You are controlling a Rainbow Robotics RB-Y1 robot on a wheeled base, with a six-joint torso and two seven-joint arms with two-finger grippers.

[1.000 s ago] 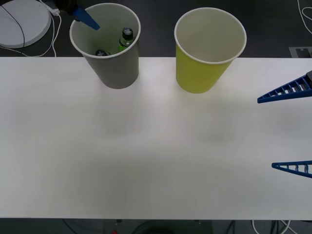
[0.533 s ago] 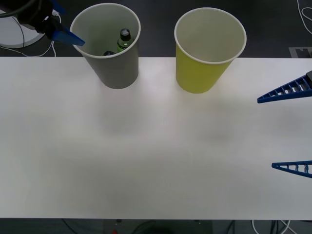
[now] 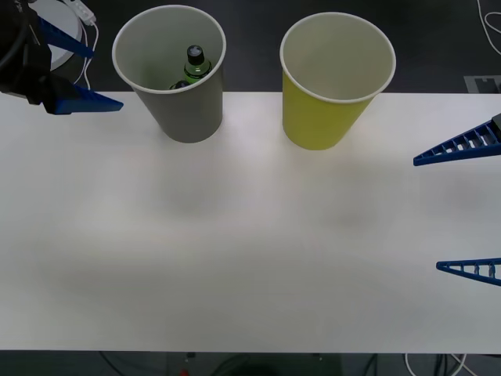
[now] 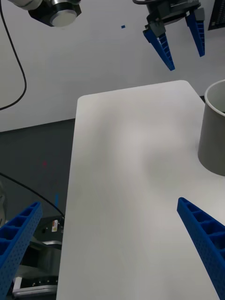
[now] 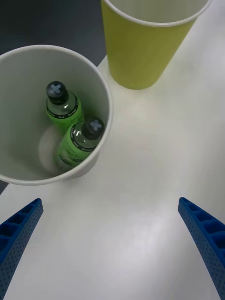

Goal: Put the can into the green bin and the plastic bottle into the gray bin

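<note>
- Front view: the white table (image 3: 250, 235) carries the large gray paper-cup-shaped bin (image 3: 184, 110) left of the matching yellow-green bin (image 3: 329, 110).
- Left gripper (image 3: 74, 74), fingers apart and empty, hangs beside the gray bin; right gripper (image 3: 470, 207), also spread, waits well apart.
- Two small clear plastic bottles (image 5: 77, 140) of green drink stand capped-end up inside the gray bin.

Left end effector (image 3: 78, 72) at ten o'clock, fingers spread, right end effector (image 3: 462, 207) at three o'clock, fingers wide apart
</note>
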